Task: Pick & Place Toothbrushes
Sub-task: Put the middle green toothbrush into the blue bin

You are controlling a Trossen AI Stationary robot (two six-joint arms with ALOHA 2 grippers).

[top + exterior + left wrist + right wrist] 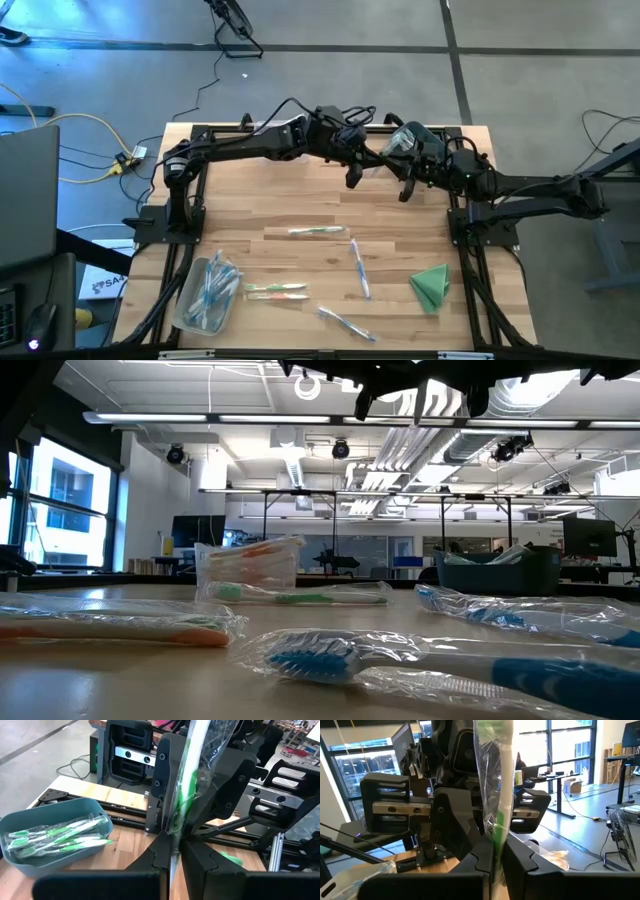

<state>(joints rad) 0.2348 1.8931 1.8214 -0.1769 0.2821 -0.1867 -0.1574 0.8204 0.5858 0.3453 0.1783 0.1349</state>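
Note:
A green-and-white toothbrush (pixel 187 775) in a clear wrapper is held high above the far middle of the table between both grippers, which face each other. My left gripper (pixel 172 862) and my right gripper (pixel 495 860) are both shut on it. More wrapped toothbrushes lie flat on the wood: a green one (pixel 315 231), a blue one (pixel 358 268), an orange-and-green pair (pixel 275 292) and another blue one (pixel 345 323). A grey-blue bin (pixel 55 840) below the arms holds several green toothbrushes. My left gripper pinches the wrapped toothbrush's green shaft (pixel 176 827) between its two fingers, coming nearly level from the table's left. The fingers lie across the brush, which stands roughly upright, clear of the table. My right gripper pinches the same brush at its green part (pixel 496 832) between its two fingers, coming nearly level from the table's right, across the brush. The white length and loose wrapper (pixel 492 765) rise above the fingers.
A clear container (pixel 205 295) with blue toothbrushes sits near the front left corner. A folded green cloth (pixel 432 285) lies at the front right. Black frame rails (pixel 185 230) run along both sides of the table.

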